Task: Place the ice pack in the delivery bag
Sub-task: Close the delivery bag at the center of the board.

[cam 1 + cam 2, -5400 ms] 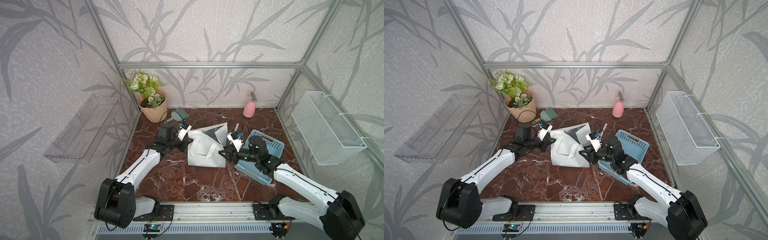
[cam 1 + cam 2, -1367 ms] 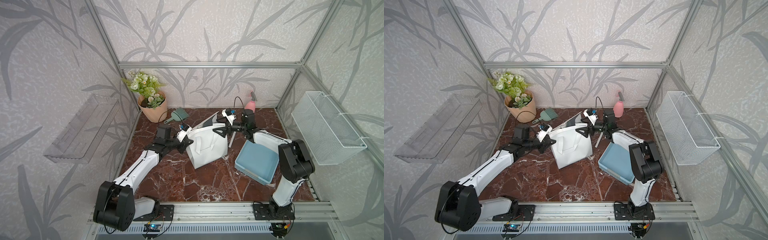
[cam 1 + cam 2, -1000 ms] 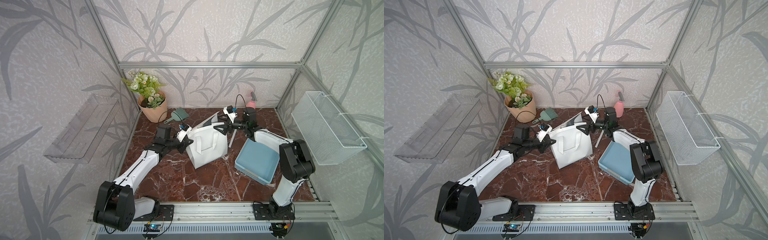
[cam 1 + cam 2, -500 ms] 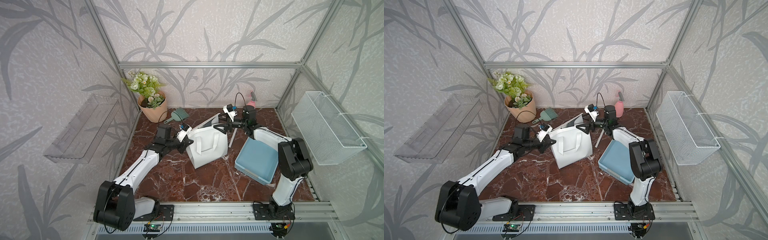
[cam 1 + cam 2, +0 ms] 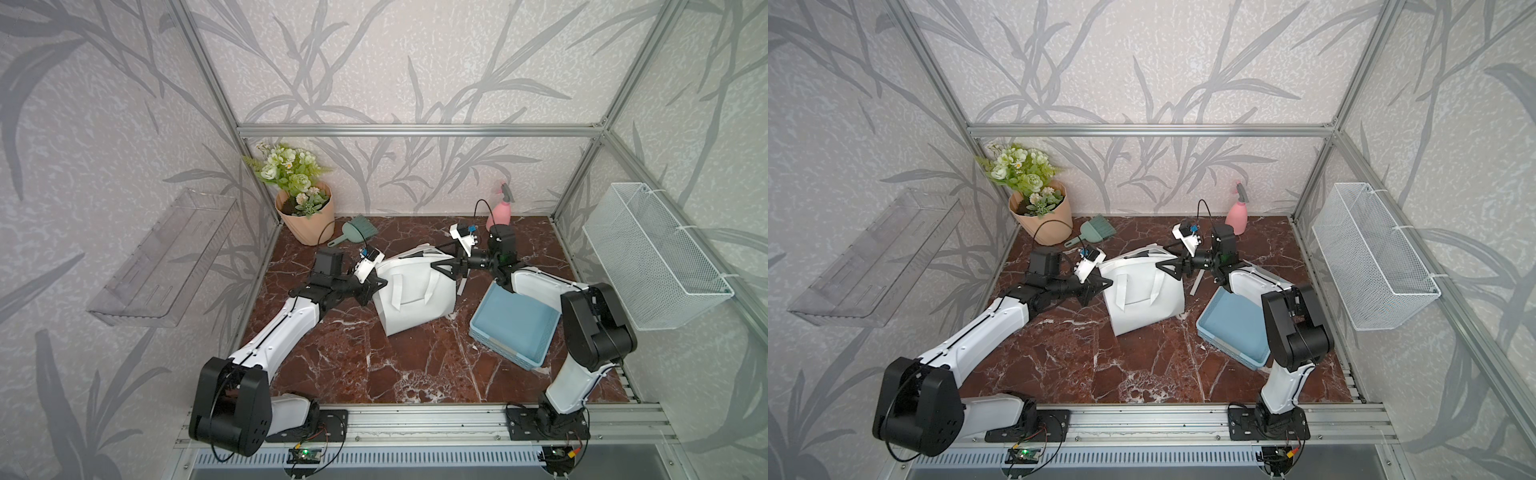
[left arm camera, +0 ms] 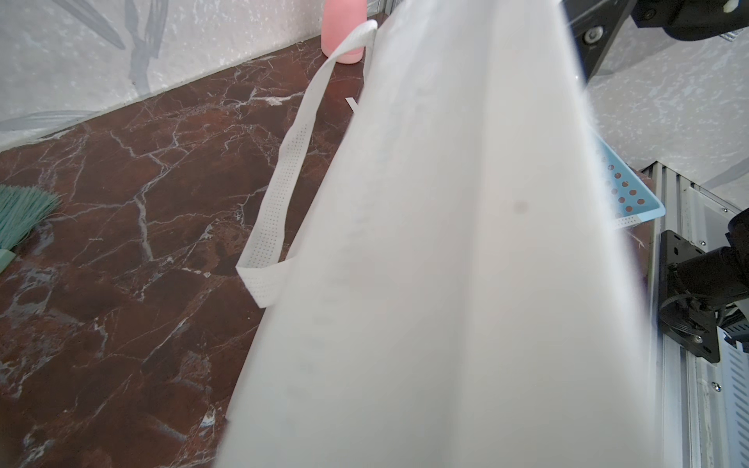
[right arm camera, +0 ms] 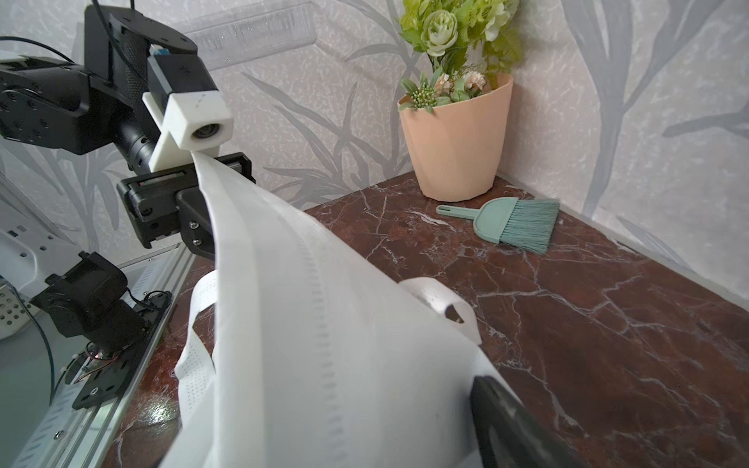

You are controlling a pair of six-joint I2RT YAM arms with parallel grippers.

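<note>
While handling the delivery bag (image 5: 411, 299), expect light, limp fabric; take the rim, clamped between left fingers (image 7: 194, 227), straddled by spread right fingers (image 7: 506, 425).

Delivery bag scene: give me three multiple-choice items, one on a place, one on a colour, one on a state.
1. Where is the blue tray relative to the delivery bag? A) inside it B) beside it, on the robot's right C) on top of it
2. Colour of the spray bottle? A) green B) yellow C) pink
3. The left gripper is: A) shut on the bag's edge B) open over the tray C) shut on the bottle
1 B: both top views show them side by side. 2 C: its body is pink. 3 A: the right wrist view shows it pinching the white cloth.
</note>
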